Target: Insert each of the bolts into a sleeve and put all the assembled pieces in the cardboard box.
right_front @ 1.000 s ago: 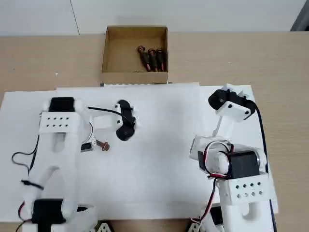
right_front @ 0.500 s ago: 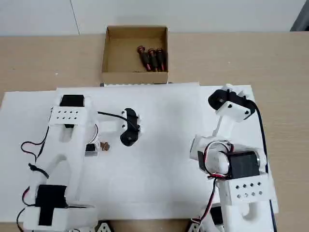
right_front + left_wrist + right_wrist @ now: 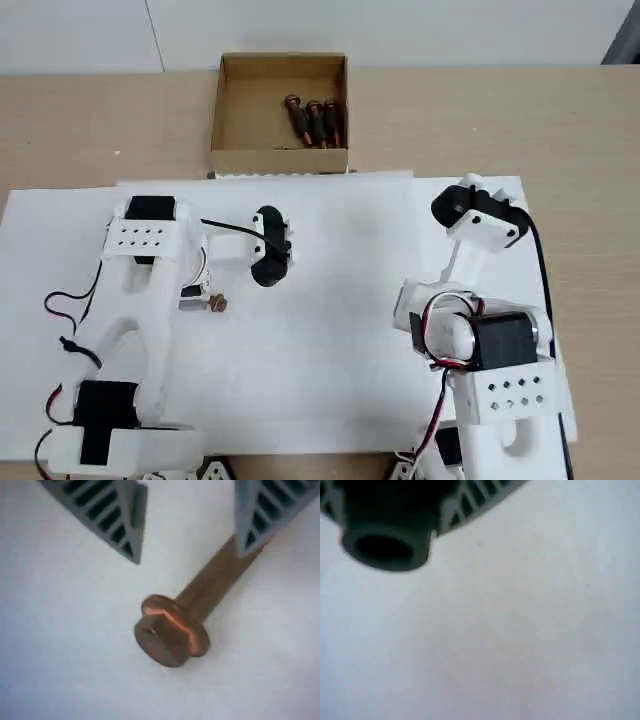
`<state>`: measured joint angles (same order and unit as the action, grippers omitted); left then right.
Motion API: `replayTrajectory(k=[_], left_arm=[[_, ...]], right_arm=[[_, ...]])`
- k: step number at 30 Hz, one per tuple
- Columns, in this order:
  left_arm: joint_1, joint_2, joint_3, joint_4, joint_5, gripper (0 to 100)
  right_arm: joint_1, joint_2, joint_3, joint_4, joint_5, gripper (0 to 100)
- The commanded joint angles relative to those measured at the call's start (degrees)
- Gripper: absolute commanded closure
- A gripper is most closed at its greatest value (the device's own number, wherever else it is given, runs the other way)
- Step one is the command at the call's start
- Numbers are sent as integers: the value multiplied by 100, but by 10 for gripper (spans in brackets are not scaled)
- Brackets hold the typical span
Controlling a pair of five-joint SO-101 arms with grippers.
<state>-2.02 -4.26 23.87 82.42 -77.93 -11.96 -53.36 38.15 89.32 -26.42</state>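
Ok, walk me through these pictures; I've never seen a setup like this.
These are two small white robot arms, left and right, on a wooden table, each ending in a two-fingered hand. One picture looks down from above; the other two come from cameras on the arms' wrists. A white sheet lies on the table, and a cardboard box beyond it holds three assembled pieces. The left hand hangs open over a copper bolt lying on the sheet. The right hand appears to hold a black sleeve.
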Motion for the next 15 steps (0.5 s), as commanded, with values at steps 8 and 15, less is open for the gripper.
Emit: replayTrajectory(k=[8, 15], left_arm=[[-18, 703, -259, -615, -1846, 869], [26, 1011, -251, -747, -1864, 870]], right_arm=[[31, -57, -26, -127, 53, 996], [31, -57, -26, -127, 53, 996]])
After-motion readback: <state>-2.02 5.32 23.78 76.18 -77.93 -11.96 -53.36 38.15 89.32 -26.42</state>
